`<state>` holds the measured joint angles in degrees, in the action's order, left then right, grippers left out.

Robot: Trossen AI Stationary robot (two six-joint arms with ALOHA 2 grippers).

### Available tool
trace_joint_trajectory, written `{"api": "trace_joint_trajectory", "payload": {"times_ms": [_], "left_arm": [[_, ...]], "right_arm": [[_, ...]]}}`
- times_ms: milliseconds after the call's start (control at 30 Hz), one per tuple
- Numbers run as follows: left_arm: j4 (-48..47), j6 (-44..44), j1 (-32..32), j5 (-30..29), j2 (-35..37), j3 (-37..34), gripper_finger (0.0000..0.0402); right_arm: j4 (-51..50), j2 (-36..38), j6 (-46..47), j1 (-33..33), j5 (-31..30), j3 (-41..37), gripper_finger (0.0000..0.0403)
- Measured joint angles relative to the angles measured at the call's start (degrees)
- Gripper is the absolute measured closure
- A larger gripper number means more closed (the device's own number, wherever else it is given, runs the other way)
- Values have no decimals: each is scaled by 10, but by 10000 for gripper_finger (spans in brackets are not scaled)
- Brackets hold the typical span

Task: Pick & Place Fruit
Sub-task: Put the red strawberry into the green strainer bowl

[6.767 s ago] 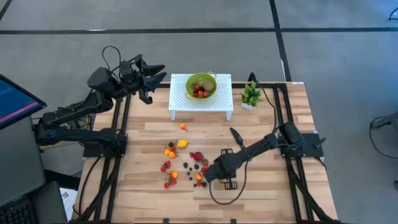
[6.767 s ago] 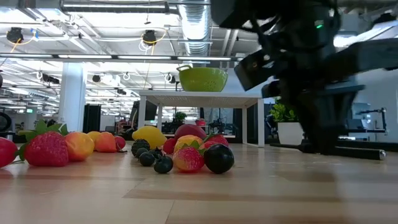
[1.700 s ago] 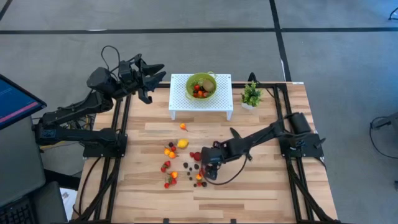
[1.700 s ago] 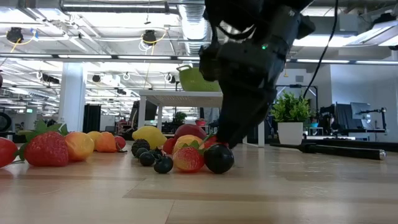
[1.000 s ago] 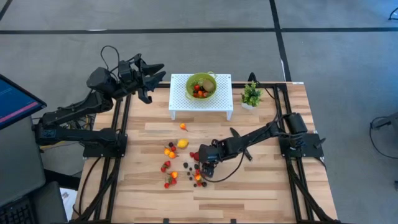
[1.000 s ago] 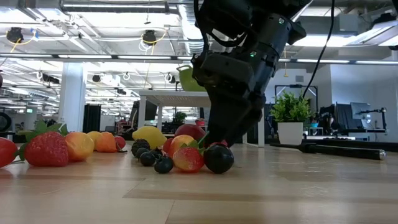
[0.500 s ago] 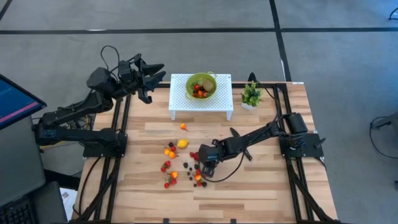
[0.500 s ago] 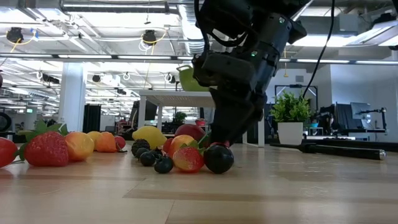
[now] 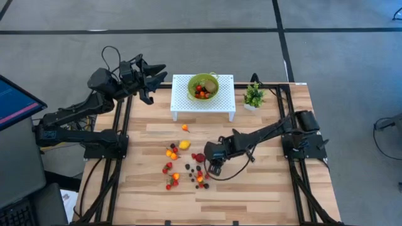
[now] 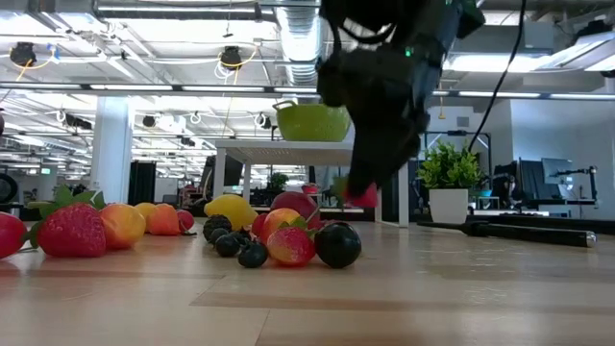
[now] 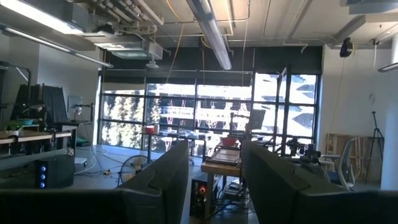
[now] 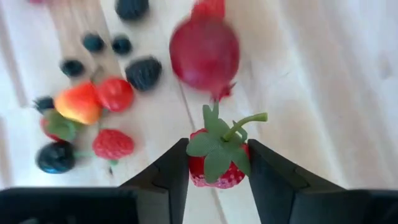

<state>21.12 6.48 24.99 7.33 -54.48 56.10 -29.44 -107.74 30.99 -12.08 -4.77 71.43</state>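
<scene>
Several tiny toy fruits [image 9: 179,164] lie scattered on the wooden table: strawberries, orange and yellow pieces, dark berries. The low view shows them in a row [image 10: 231,235]. My right gripper [image 9: 214,167] hangs over the right end of the scatter, shut on a red strawberry [image 12: 216,163] with green leaves, which the low view shows in the air [image 10: 361,195]. A round red fruit [image 12: 204,50] lies on the table below it. My left gripper [image 9: 158,75] waits raised beyond the table's far left corner, open with nothing between its fingers [image 11: 214,180]. My right gripper pinches the strawberry's red body [image 12: 196,169] between its two fingers, one on each side, below the green leaves. The fingers come steeply from above, slanting from the table's right. The strawberry is lifted clear of the table, its stalk [image 12: 245,121] pointing up toward the gripper.
A white stand [image 9: 182,107] at the table's far middle carries a green bowl [image 9: 195,81] with fruits in it. A small potted plant [image 9: 254,96] stands to its right. A black knife [image 10: 524,231] lies on the table right of the fruits.
My right gripper has risen from the right end of the fruit scatter, taking the red strawberry with it. The strawberry, which lay among the fruits, now hangs clear of the table. The other fruits have stayed in place.
</scene>
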Motion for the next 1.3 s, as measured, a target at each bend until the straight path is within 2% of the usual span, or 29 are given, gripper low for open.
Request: {"api": "trace_joint_trajectory", "payload": {"times_ms": [167,400,633,800,967,1167,1300], "left_arm": [[0,0,0,0,0,0,259],[0,0,0,0,0,0,259],[0,0,0,0,0,0,259],[0,0,0,0,0,0,259],[0,0,0,0,0,0,259],[0,0,0,0,0,0,259],[0,0,0,0,0,0,259]], "right_arm": [[28,51,-34,24,-2,0,283],[107,121,-106,83,-5,0,252],[214,176,-193,169,-4,1,279],[253,185,-219,242,-4,1,262],[248,182,-220,304,3,1,255],[238,170,-220,339,22,1,270],[227,155,-220,345,22,-1,257]]}}
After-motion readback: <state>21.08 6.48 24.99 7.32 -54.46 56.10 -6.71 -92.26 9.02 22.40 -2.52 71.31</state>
